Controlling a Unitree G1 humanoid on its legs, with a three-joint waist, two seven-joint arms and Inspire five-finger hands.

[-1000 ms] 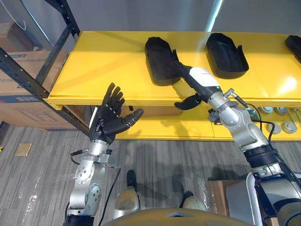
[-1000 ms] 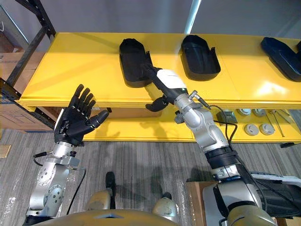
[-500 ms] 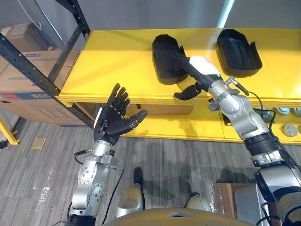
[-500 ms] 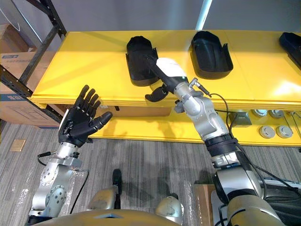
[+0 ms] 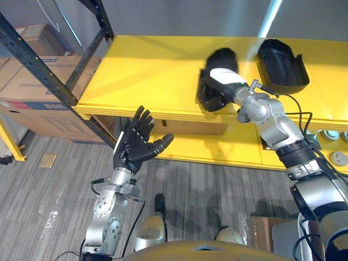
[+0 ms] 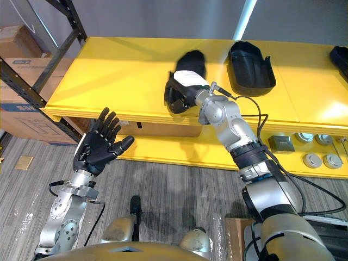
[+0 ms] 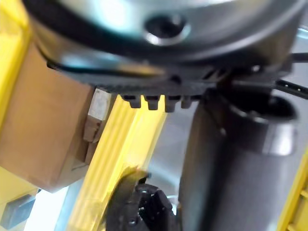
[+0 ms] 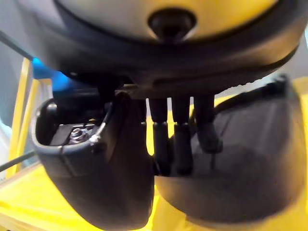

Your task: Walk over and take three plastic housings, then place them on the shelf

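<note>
Left eye view: plastic housing (image 5: 222, 58) sits tilted near the yellow shelf (image 5: 141, 70) near edge. Right hand (image 5: 213, 97) fingers are curled round its rim. The grip looks shallow, so it could slip and drop to the floor. Left hand (image 5: 136, 147) is spread and empty, lower left.

1. A long glossy yellow shelf board (image 5: 147, 70) stretches beyond the fingertips of the left hand (image 5: 132, 148) and lies under the fingers of the right hand (image 5: 211, 99).
2. A lower yellow shelf level (image 5: 217, 151) sits just past the left fingers, and a brown cardboard box (image 5: 190, 126) is tucked between the two levels.
3. Black metal rack posts (image 5: 38, 65), one of them slanted, stand to the outer side of the left fingers, with stacked brown cardboard cartons (image 5: 27, 92) behind them.
4. A plain grey wall (image 5: 163, 16) rises far beyond both hands' fingers, crossed by a pale slanted streak of light (image 5: 270, 16).
5. A grey striped floor (image 5: 54, 212) spreads below the left fingers.
</note>
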